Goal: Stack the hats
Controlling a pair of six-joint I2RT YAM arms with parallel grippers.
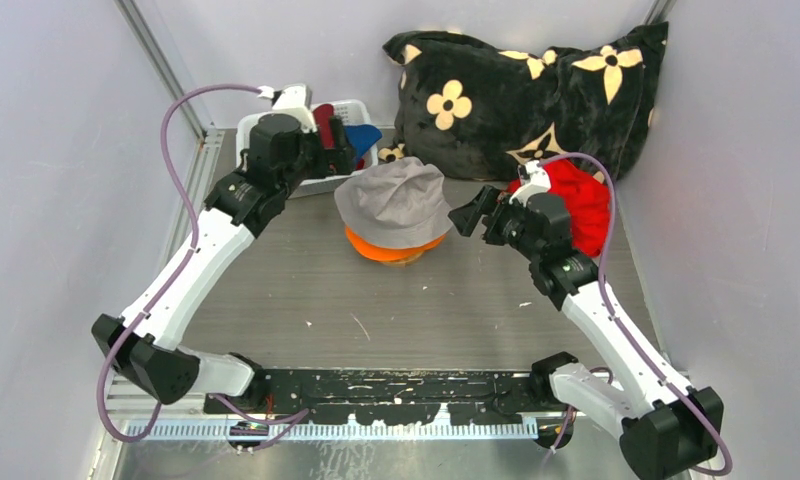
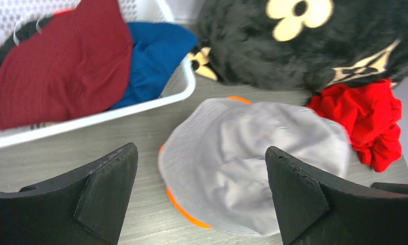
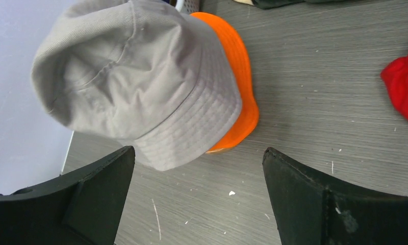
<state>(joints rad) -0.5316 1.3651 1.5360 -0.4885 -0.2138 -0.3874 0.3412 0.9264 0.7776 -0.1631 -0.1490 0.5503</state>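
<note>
— How do the two pincers stand?

— The left pincer has its jaws wide apart with nothing between them, and it hangs near the white basket. The right pincer is also spread apart and holds nothing.

— Where are the hats, seen from the left pincer?

— The grey hat lies just ahead of it, in line with the gap between its fingers. It sits on top of the orange hat, whose brim peeps out beneath. Ahead and to the left, inside the basket, the dark red hat touches the blue hat. Ahead and to the right, the bright red hat lies crumpled on the table, against the black cushion.

— And from the right pincer?

— The grey and orange pair sits ahead and to its left, apart from the fingers. The bright red hat is off to its right, at the edge of that view.
</note>
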